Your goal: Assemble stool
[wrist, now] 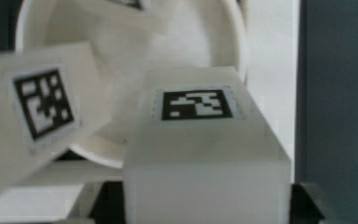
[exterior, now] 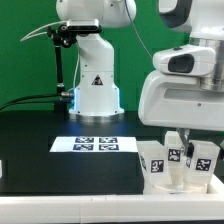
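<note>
My gripper hangs over a cluster of white stool parts at the exterior view's lower right. In the wrist view a blocky white leg with a square tag stands between my two dark fingers, which touch both of its sides. My gripper is shut on this leg. Behind it is the round rimmed seat disc. A second tagged leg leans beside it. In the exterior view further tagged legs stand close together next to the held one.
The marker board lies flat on the black table, to the exterior view's left of the parts. The arm's white base stands behind it. A white border rail shows at the bottom edge.
</note>
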